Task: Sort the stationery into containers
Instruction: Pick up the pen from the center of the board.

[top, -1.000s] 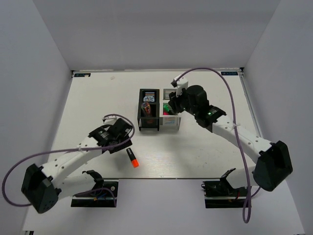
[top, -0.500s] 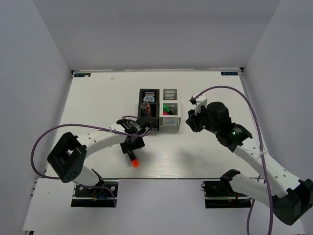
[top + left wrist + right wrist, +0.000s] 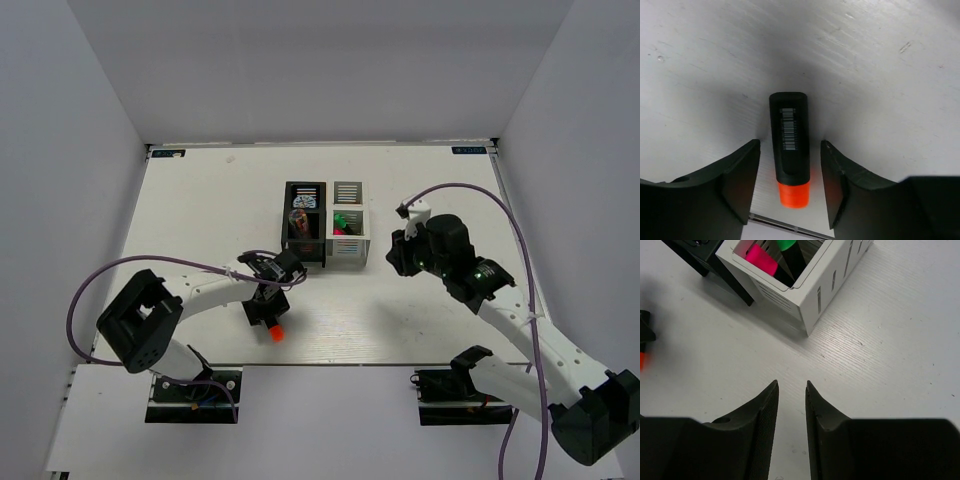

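here, the left claw [image 3: 263,312] is spread, straddling the orange highlighter [image 3: 789,145] that lies flat on the surface [image 3: 890,75], untouched. the white bin [image 3: 825,295] holds a pink end [image 3: 760,257] and a green end [image 3: 786,244]. the right claw [image 3: 791,385], slightly spread, pinches nothing.

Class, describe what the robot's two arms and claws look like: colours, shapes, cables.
The left arm and right arm have white links and black joints, each trailing a purple cable. The left claw and right claw each have two tapered black fingers.
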Controlling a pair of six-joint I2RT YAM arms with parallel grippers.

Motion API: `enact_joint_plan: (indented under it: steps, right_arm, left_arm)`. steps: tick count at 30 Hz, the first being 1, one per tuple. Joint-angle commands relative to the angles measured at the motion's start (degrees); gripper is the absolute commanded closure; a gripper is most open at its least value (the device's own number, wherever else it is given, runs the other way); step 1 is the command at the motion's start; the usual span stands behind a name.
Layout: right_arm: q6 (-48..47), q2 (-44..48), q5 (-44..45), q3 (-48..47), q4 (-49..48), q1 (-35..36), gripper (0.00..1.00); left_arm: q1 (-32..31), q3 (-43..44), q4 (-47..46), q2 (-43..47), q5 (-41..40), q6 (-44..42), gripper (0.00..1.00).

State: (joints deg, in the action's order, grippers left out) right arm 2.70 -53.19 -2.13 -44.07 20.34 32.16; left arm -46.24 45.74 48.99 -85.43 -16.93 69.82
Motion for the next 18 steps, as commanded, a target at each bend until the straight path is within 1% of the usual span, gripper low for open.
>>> enact_joint_plan:
  steps: [1, 4, 5, 7, 8, 10, 11, 13, 14, 15, 16, 17, 18]
  right_arm:
    - [1.5, 1.2, -1.6, 0.7, -1.1, -0.7, 0.68]
    - [1.7, 1.4, -1.6, 0.9, -1.0, -1.3, 0.68]
    - [1.8, 1.3, -1.6, 1.0, -1.1, -1.6, 0.68]
    - [1.8, 1.8, -1.6, 0.9, -0.9, -2.0, 0.68]
    - [1.9, 1.8, -1.8, 0.9, -1.1, -2.2, 0.68]
    - [2.0, 1.9, -2.1, 1.1, -0.9, -2.5, 0.68]
    - [2.0, 1.9, -2.2, 1.1, -0.9, -2.8, 0.68]
    - [2.0, 2.1, -2.5, 1.3, -0.7, -3.1, 0.68]
    - [2.1, 2.0, -2.8, 1.3, -0.9, -3.2, 0.68]
    - [1.8, 2.0, -2.9, 1.4, -0.9, -3.5, 0.66]
    - [1.2, 2.0, -3.0, 1.5, -0.8, -3.6, 0.63]
    - [1.1, 2.0, -3.7, 1.4, -0.9, -3.7, 0.4]
    - [0.5, 1.9, -3.8, 1.4, -0.6, -3.9, 0.22]
  left_arm:
    - [0.1, -1.7, -3.1, -0.9, -0.2, 3.0, 0.39]
    - [0.2, -1.9, -3.7, -1.8, 0.0, 3.0, 0.48]
    - [0.3, -2.0, -4.1, -2.7, 0.1, 2.9, 0.53]
    - [0.5, -2.8, -5.0, -3.3, 0.6, 2.9, 0.59]
    - [0.7, -3.9, -5.4, -3.7, 1.1, 3.0, 0.65]
    - [1.4, -6.0, -8.1, -3.7, 2.6, 3.2, 0.72]
    - [1.6, -7.2, -8.8, -3.6, 2.9, 3.1, 0.8]
    - [1.9, -8.1, -10.3, -3.3, 3.5, 2.2, 0.89]
    - [1.9, -7.9, -10.2, -2.7, 3.6, 0.8, 0.98]
    - [1.1, -5.2, -8.8, -2.5, 3.4, 0.0, 1.0]
    - [0.4, -3.5, -6.6, -1.3, 0.3, -0.9, 1.0]
    - [-2.1, -1.5, -5.0, -0.9, -1.1, -4.5, 1.0]
    - [-3.3, 0.7, -3.2, -0.3, -4.9, -5.9, 1.0]
